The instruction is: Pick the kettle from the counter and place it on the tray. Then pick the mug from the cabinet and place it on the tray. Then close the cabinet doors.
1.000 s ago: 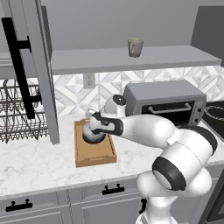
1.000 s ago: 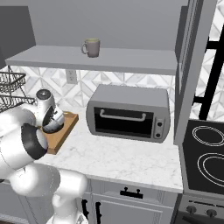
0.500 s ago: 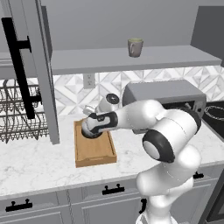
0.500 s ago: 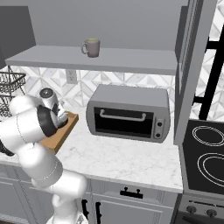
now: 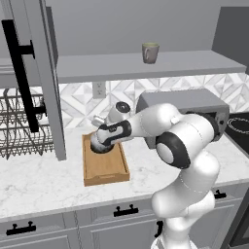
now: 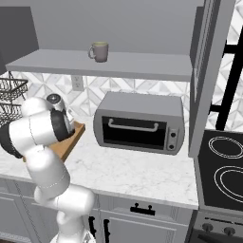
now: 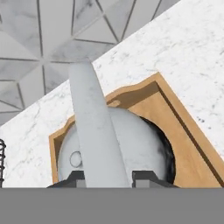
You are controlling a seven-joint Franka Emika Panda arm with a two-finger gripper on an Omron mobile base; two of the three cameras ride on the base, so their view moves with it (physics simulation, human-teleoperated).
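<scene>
Gripper [image 7: 107,177] pinches the marbled kettle [image 7: 131,148] by its arched handle over the wooden tray's [image 5: 108,170] twelve-o'clock end.

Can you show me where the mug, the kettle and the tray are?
mug [image 5: 150,52]: left base view, on its side.
kettle [image 7: 131,144]: hand view, on its round body.
tray [image 5: 104,170]: left base view, on its bare floor.
</scene>
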